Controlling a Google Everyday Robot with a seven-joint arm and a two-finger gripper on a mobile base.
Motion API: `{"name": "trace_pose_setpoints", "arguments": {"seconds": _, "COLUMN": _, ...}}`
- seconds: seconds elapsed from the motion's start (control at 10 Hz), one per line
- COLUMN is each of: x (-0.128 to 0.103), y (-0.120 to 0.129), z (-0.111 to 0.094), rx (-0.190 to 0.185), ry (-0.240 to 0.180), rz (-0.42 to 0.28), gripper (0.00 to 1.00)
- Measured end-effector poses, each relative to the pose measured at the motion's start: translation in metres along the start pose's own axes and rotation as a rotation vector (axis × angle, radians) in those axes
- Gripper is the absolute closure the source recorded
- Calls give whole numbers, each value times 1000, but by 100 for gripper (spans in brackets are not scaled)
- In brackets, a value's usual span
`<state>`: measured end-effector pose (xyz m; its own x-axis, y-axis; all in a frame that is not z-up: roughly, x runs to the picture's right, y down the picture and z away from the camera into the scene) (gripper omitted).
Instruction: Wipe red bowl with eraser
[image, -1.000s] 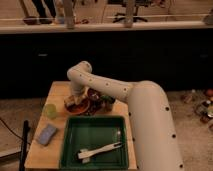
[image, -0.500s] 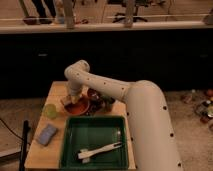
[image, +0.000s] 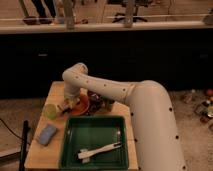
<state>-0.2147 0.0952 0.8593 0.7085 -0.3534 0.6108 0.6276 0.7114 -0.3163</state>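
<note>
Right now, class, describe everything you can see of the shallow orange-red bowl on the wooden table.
The shallow, round, glossy orange-red bowl sits upright on the light wooden table, just beyond the far left corner of the green tray. The small yellow-green cup stands to its left, a darker brownish bowl to its right. The robot's gripper reaches down over its left rim, hiding that part and any contact there.

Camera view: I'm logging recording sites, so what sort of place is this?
Probably an office or lab: a small wooden table against a dark partition, office chair bases and people's legs beyond. The pincer is at the shallow orange-red bowl.
</note>
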Motion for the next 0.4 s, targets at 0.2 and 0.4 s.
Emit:
{"name": "trace_pose_setpoints", "arguments": {"seconds": 0.2, "x": 2, "y": 11, "z": 2, "rx": -19, "ry": -1, "rz": 5, "gripper": 97}}
{"name": "trace_pose_setpoints", "arguments": {"seconds": 0.4, "x": 13, "y": 23, "z": -3, "rx": -19, "ry": 11, "rz": 30, "gripper": 97}}
